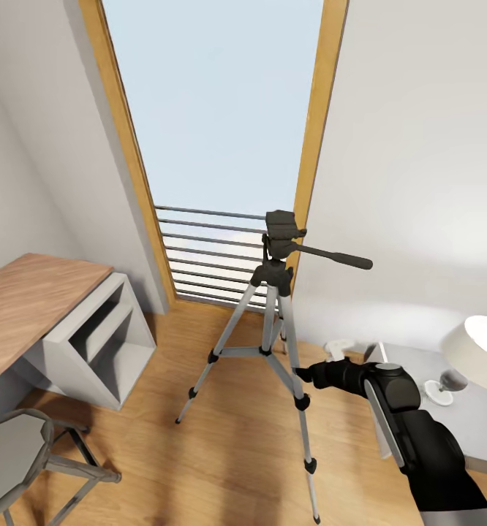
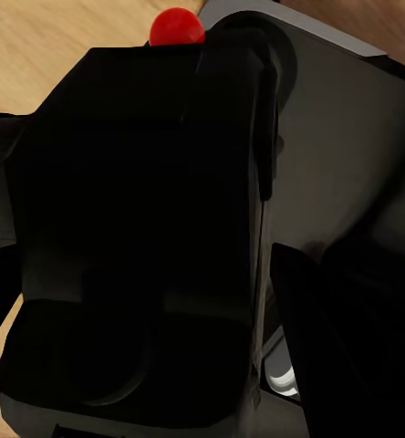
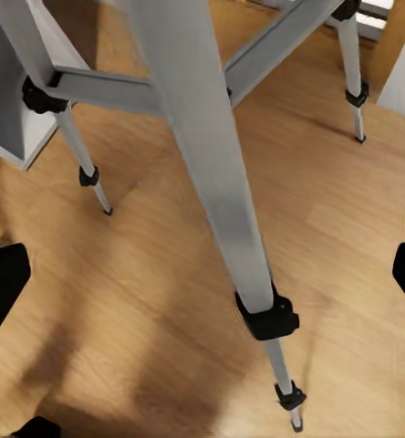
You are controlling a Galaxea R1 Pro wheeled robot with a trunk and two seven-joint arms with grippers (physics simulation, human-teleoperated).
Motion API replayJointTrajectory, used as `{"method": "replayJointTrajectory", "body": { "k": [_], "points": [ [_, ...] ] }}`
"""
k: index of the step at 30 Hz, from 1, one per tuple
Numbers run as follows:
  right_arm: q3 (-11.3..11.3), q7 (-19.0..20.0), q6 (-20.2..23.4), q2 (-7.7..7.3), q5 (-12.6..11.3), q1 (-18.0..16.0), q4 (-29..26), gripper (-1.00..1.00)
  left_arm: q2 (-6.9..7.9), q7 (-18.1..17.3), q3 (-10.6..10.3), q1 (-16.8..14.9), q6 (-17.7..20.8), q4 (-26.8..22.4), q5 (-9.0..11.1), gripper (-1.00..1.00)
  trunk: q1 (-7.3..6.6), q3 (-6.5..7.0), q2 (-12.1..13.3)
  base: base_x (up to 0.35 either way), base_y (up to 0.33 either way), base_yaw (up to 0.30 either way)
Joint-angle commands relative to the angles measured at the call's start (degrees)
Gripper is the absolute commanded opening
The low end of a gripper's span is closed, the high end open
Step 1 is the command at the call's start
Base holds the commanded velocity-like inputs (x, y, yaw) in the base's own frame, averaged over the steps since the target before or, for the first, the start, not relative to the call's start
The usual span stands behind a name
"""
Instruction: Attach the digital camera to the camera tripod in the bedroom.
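Tripod stands before the bedroom window, its near leg just ahead of the right pincer, whose tips sit wide apart, empty. The camera sits against the left pincer; whether gripped, cannot tell. A forward nudge could topple the stand.

Camera tripod before the window — desk left, lamp right.

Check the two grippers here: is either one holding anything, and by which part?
The left wrist view shows the digital camera close up, apparently held; where it is gripped cannot be told. The right gripper is open beside a camera tripod leg, holding nothing.
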Motion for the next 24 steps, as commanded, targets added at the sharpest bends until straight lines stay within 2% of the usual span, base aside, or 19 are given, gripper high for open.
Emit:
{"method": "replayJointTrajectory", "body": {
  "k": [1,3,8,24],
  "points": [
    [0.05,0.46,0.18,0.37,0.38,-0.05,-0.06,1.00,-0.01,0.13,-0.48,-0.03,-0.09,0.00,0.28,-1.00,0.02,-0.08,-0.08,0.000,0.000,0.000],
    [0.04,0.75,0.14,1.37,0.37,-0.05,-0.06,1.00,-0.01,0.13,-0.48,-0.03,-0.09,0.00,0.27,-1.00,0.02,-0.08,-0.08,0.000,0.000,0.000],
    [0.10,0.63,-0.29,2.21,0.37,-0.05,-0.01,1.00,-0.05,0.13,-0.49,-0.03,-0.09,0.00,0.21,-1.00,0.02,-0.08,-0.08,0.000,0.000,0.000],
    [0.00,0.24,-4.34,2.59,1.07,-0.05,0.07,1.00,-0.09,0.13,-0.56,-0.01,-0.09,0.00,0.09,-1.00,0.02,-0.08,-0.08,0.000,0.000,0.000]
  ]
}}
